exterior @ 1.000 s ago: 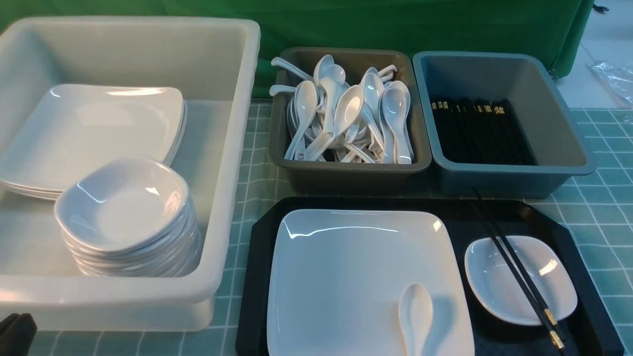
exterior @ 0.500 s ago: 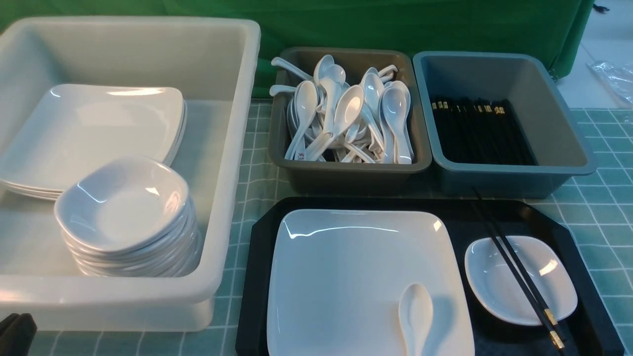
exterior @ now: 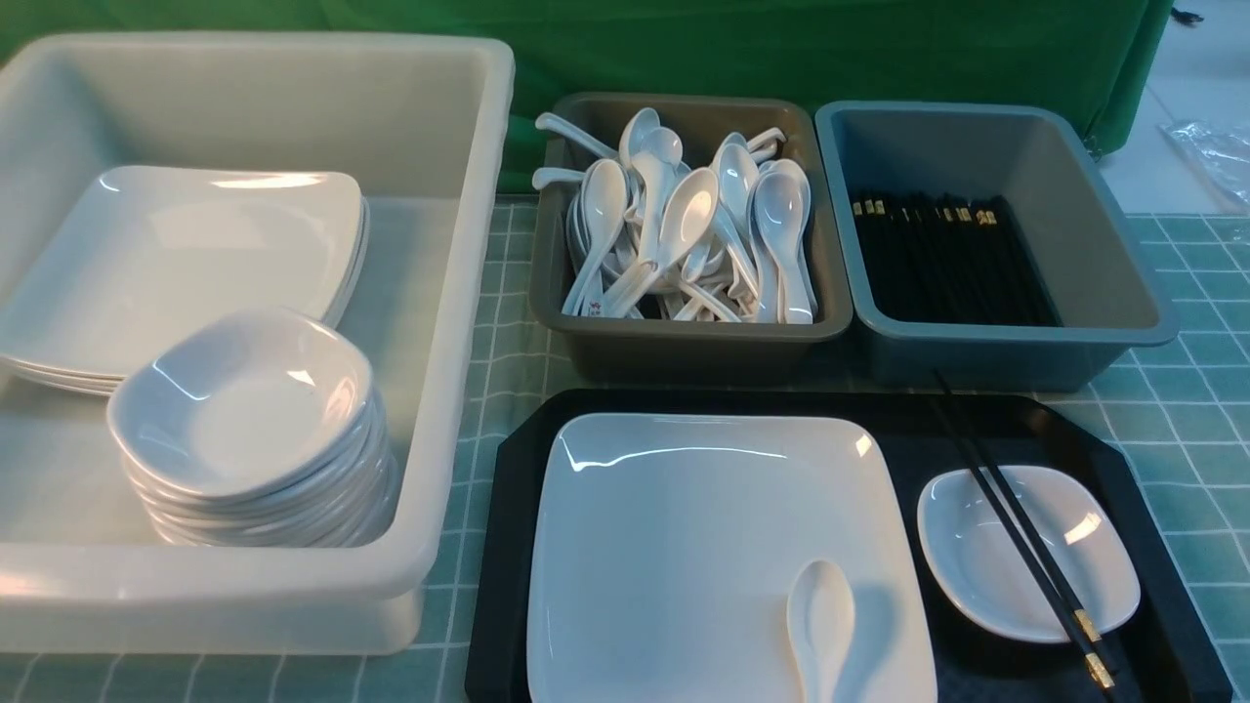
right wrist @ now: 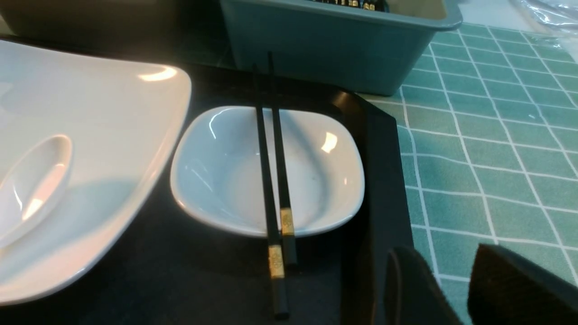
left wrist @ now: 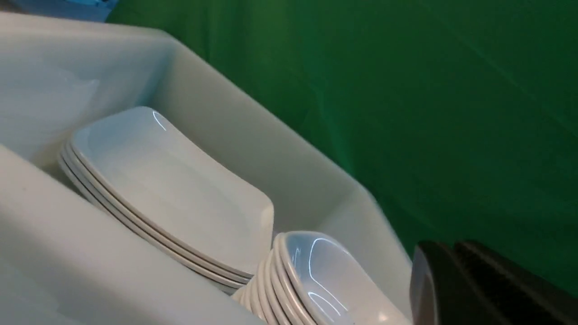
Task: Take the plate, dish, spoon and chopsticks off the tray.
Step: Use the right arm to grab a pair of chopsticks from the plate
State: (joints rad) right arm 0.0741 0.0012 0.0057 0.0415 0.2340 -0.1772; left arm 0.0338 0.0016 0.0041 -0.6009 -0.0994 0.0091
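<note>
The black tray [exterior: 500, 547] lies at the near centre-right. On it sits the large white square plate [exterior: 703, 527], with the white spoon [exterior: 820, 625] lying on the plate's near right part. Right of the plate is the small white dish [exterior: 1060, 586], and the black chopsticks [exterior: 1016, 542] lie slanted across it. In the right wrist view my right gripper [right wrist: 447, 264] is open and empty over the tablecloth, just off the tray's right rim near the chopsticks' [right wrist: 267, 180] banded ends and the dish [right wrist: 216, 180]. My left gripper [left wrist: 451, 248] is shut and empty beside the tub.
A white tub [exterior: 459, 293] on the left holds stacked plates [exterior: 186, 264] and stacked small bowls [exterior: 244, 410]. Behind the tray stand a brown-grey bin [exterior: 684, 337] of spoons and a blue-grey bin [exterior: 1123, 293] of chopsticks. Green checked cloth covers the table.
The dark tip of my left gripper has dropped out of the front view's bottom left corner. The tableware on the tray has not moved.
</note>
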